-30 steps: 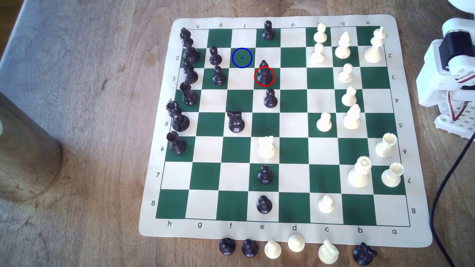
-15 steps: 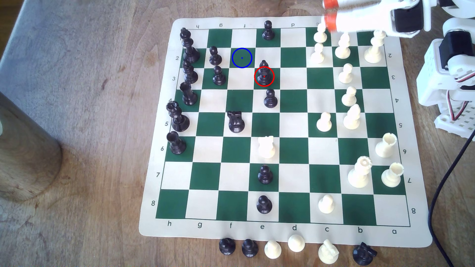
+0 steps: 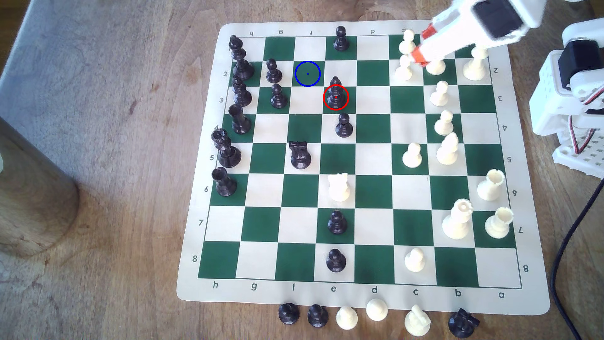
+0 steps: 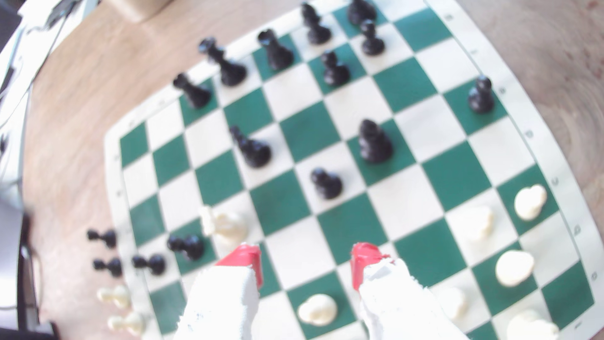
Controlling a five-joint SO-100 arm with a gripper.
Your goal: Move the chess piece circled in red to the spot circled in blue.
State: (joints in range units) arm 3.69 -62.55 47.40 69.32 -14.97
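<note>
the black bishop is shown upright on a dark green square ringed in red, in the upper middle of the exterior view; a slim turned body, collar, pointed top and round base are seen, glossy like plastic. the spot, a dark green square ringed in blue with a centre dot, lies diagonally up and to the exterior view's left, bare. a black pawn is placed just below the bishop, and two black pawns stand further left, past the spot. the claw, white with orange-red tips, is held over the white pieces at the upper right, well apart from the bishop; in the wrist view its fingers are spread apart, with nothing between. the soft board mat is laid on a wooden worktop.
</note>
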